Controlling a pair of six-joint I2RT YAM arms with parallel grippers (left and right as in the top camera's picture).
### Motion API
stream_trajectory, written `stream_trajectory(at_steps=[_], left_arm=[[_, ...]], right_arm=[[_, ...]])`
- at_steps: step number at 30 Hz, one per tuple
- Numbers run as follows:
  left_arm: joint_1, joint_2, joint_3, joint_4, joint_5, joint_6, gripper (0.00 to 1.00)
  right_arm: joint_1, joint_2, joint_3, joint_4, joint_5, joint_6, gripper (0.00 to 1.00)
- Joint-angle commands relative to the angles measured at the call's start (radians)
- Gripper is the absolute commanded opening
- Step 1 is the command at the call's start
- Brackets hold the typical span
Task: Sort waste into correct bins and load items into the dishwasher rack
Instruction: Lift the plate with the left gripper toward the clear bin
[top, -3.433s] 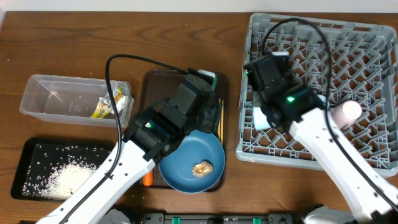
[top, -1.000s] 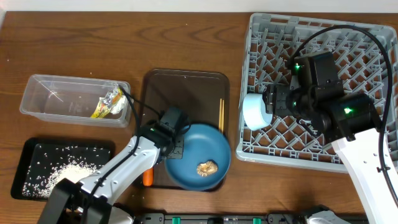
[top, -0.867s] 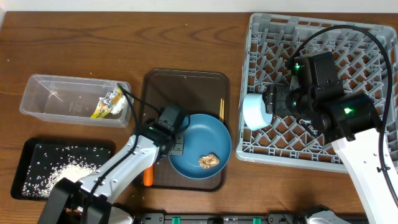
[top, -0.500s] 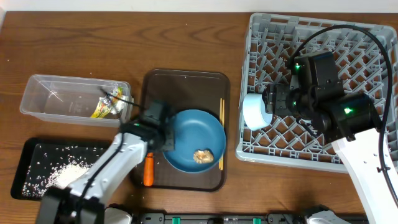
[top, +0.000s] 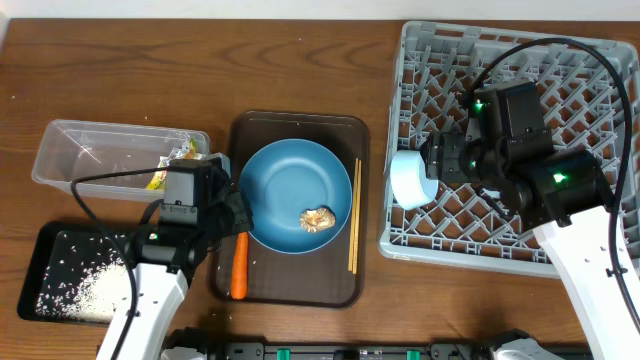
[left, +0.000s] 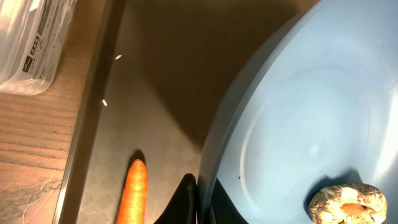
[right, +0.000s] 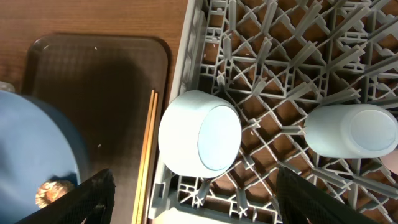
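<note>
The grey dishwasher rack (top: 560, 120) is sitting just right of the brown serving tray (top: 290, 130). The blue plate (top: 295, 190) is raised above the tray, and the left gripper (top: 236, 208) is pinching its left rim. The right gripper (top: 440, 163) is hovering right of the tray, jaws spread and empty, beside the tipped light blue bowl (top: 408, 180). The chopsticks (top: 353, 215) are lying along the tray's right edge, the carrot (top: 238, 265) at its lower left and the brown lump (top: 318, 217) on the plate.

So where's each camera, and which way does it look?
Overhead: above the table, looking down; left arm, right arm show.
Left wrist: on its arm, looking down at plate and carrot; left hand pinches the plate's rim.
Right wrist: on its arm, looking down at bowl and rack; right hand open.
Shared: all see the plate.
</note>
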Motion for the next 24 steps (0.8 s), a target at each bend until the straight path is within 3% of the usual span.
stream_trajectory(at_steps=[1, 8, 14, 15, 16, 18, 24], left_arm=[[0.005, 0.0, 0.029, -0.013, 0.012, 0.053, 0.06], [0.006, 0.14, 0.027, -0.064, -0.161, 0.119, 0.06], [0.006, 0.271, 0.027, 0.04, -0.162, 0.138, 0.07], [0.006, 0.281, 0.03, 0.043, -0.163, 0.139, 0.17], [0.006, 0.283, 0.034, 0.039, -0.162, 0.142, 0.35], [0.006, 0.276, 0.068, -0.006, -0.162, 0.142, 0.5], [-0.029, 0.226, 0.238, -0.188, -0.098, 0.186, 0.54]], right_arm=[[-0.003, -0.002, 0.004, 0.0, -0.003, -0.018, 0.76], [-0.003, -0.002, 0.004, -0.001, -0.003, -0.018, 0.76], [-0.003, -0.002, 0.004, 0.0, -0.003, -0.018, 0.77], [-0.003, -0.002, 0.004, 0.0, -0.003, -0.018, 0.77], [-0.003, -0.002, 0.004, 0.0, -0.003, -0.018, 0.77], [-0.003, -0.002, 0.004, 0.0, -0.003, -0.018, 0.77], [-0.003, -0.002, 0.004, 0.012, 0.001, -0.019, 0.79]])
